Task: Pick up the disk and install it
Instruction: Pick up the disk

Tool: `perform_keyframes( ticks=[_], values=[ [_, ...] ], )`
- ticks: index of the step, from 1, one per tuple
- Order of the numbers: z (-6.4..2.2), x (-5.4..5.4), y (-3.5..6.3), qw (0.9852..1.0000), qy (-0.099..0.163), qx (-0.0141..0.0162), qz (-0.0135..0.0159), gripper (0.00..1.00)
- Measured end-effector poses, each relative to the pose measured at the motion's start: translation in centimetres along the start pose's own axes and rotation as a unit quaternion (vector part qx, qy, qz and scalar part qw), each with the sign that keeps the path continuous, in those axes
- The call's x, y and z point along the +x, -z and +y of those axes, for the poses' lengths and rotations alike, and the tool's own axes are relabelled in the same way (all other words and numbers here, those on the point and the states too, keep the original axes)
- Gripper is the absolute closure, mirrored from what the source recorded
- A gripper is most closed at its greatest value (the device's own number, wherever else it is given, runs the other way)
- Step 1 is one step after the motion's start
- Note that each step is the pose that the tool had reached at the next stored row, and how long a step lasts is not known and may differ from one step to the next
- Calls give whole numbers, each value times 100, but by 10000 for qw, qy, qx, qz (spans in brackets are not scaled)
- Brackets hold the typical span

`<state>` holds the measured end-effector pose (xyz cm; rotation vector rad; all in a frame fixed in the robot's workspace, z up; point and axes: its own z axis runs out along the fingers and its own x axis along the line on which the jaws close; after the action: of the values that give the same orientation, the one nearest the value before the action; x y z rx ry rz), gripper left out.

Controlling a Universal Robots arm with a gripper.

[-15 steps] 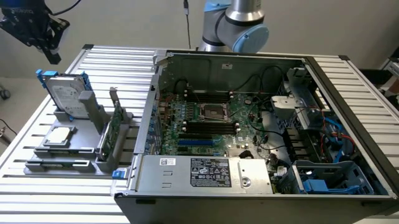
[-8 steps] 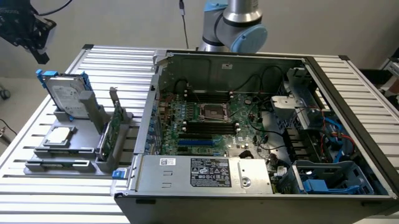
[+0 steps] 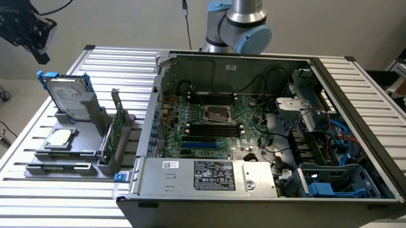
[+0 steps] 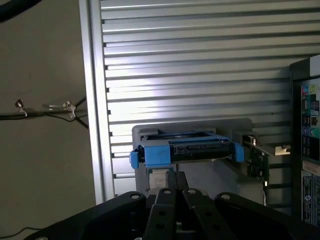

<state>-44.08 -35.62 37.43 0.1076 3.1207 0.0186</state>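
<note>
1. The gripper (image 4: 175,184) hangs above the rack with its fingers pressed together and nothing between them. Brought down like this, it would likely strike the disk's top edge rather than straddle it.
2. The disk (image 4: 186,150) stands on edge in a grey rack (image 4: 240,125) near the table's (image 3: 38,190) edge on the exterior view's left, just below the gripper. A pinch placed off-centre could tilt it or slip on the blue carrier.
3. A small silver chip (image 3: 59,138) and a green card (image 3: 118,124) share that rack, just beside the disk. A careless approach could knock either.
4. Farther off, cables (image 3: 336,137) lie inside the open computer case (image 3: 355,90) near the blue drive bay (image 3: 336,185). They could snag a carried disk.
5. The rack hides the disk's lower edge, so I cannot tell how tightly it is seated. The bay's inside is shadowed and partly cut off.
</note>
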Motion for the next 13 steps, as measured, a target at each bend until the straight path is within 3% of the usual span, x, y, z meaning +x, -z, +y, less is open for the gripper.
perform_keyframes(
  ticks=[10, 13],
  values=[
    [2, 0, 0, 10000, 7, 0, 0, 89],
    [4, 1, -1, 9998, 218, -4, 3, 89]
  ],
)
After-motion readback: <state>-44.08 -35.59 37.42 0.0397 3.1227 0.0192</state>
